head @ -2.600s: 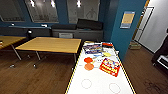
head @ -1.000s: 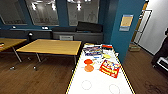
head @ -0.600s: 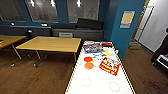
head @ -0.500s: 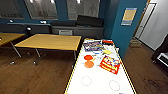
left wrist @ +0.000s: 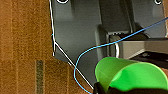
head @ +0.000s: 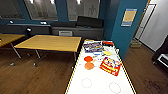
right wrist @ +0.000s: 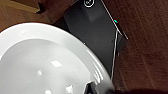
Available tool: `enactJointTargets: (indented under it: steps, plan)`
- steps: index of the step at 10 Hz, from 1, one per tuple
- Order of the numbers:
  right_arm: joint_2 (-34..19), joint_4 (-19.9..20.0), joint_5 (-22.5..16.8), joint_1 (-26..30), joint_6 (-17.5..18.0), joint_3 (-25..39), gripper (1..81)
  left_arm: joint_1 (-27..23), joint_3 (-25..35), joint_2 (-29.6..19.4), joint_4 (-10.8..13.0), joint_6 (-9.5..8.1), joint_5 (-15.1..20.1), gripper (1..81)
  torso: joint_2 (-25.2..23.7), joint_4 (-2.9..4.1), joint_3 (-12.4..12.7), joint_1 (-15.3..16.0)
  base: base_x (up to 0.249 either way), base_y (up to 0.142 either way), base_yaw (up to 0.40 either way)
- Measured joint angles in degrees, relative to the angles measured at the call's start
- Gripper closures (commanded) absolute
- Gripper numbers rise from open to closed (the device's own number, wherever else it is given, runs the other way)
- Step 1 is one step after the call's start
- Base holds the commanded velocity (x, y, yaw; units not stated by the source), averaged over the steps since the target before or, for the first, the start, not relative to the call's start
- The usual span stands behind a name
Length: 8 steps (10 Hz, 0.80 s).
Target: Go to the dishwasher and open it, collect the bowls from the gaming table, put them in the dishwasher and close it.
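Observation:
The gaming table (head: 100,83), a long white top with a yellow edge, stretches ahead of me in the head view. On it lie two orange discs (head: 88,62), a red and yellow packet (head: 110,66), a colourful box (head: 93,47) and a small yellow item (head: 107,53). In the left wrist view a bright green bowl (left wrist: 130,75) sits in my left gripper (left wrist: 100,88), over wooden floor. In the right wrist view a large white bowl (right wrist: 42,62) is gripped at its rim by my right gripper (right wrist: 93,88). The dishwasher is out of view.
A wooden table (head: 50,43) on metal legs stands left of the white one, with another (head: 7,38) further left. A dark counter (head: 77,31) runs along the blue back wall. A blue pillar (head: 125,27) and a doorway (head: 150,25) are on the right. The floor (head: 30,77) is dark wood.
The whole head picture shifts slightly, so the camera has moved a little. The things on the white table have kept their places.

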Motion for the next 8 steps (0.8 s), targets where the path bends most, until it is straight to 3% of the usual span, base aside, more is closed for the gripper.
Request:
enactJointTargets:
  steps: [2, 5, 8]
  plan:
    - [0.09, -0.06, 0.05, -0.13, 0.0, -0.24, 81.1, 0.41, -2.84, 1.38, 0.02, 0.09, -0.04, 81.1, 0.0, 0.0, 2.69, -0.06, 0.0, 0.0, 0.0]
    - [1.27, -0.15, -0.12, -0.57, -0.02, -2.47, 81.1, 0.61, -5.86, 3.13, 0.33, 1.28, 0.0, 81.1, -0.02, 0.0, 3.17, -0.13, 0.0, 0.0, 0.0]
    - [3.89, -0.76, -0.12, -0.88, -0.02, -6.21, 81.1, 1.28, -5.86, 3.9, 0.91, 1.35, -0.48, 81.1, -0.02, 0.0, 3.19, -0.15, 0.0, 0.0, 0.0]
